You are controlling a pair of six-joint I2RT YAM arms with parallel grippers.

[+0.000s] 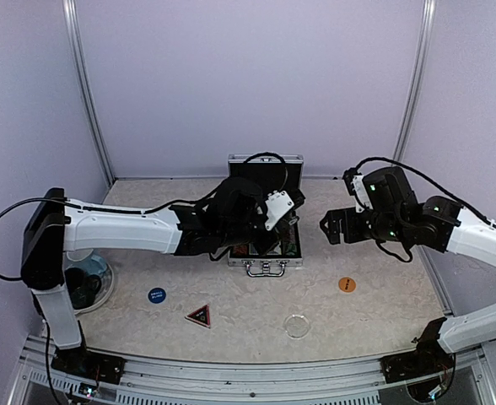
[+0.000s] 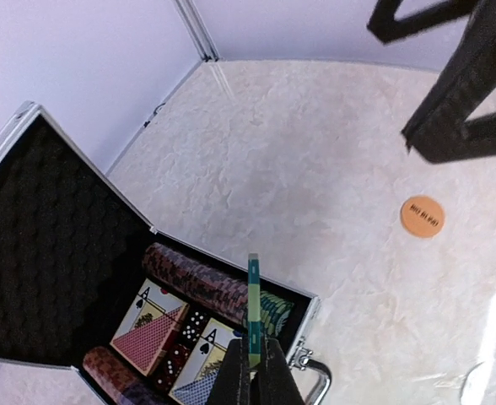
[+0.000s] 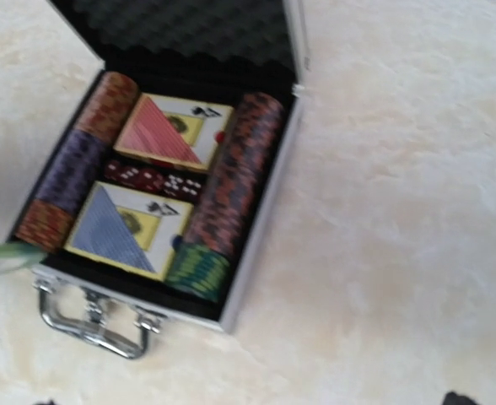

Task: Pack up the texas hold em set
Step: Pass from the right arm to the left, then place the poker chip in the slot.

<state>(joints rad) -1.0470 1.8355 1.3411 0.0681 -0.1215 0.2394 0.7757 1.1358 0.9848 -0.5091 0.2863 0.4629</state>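
Left gripper [image 2: 254, 348] jaws pinch a green chip [image 2: 253, 291] on edge above the green end of the chip row [image 2: 206, 283]; released off-line, it may drop onto the card decks [image 2: 151, 329] instead; right gripper [image 1: 331, 226] jaws gape, empty; silver briefcase [image 3: 261, 245] lies open mid-tabletop [image 1: 383, 312], decks and chip rows seated inside.

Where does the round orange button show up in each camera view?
Top external: round orange button on the table, right of the open silver aluminium briefcase.
Left wrist: the button right of centre, on bare table.
Right wrist: not in it.
Shared landmark: the briefcase's metal handle.
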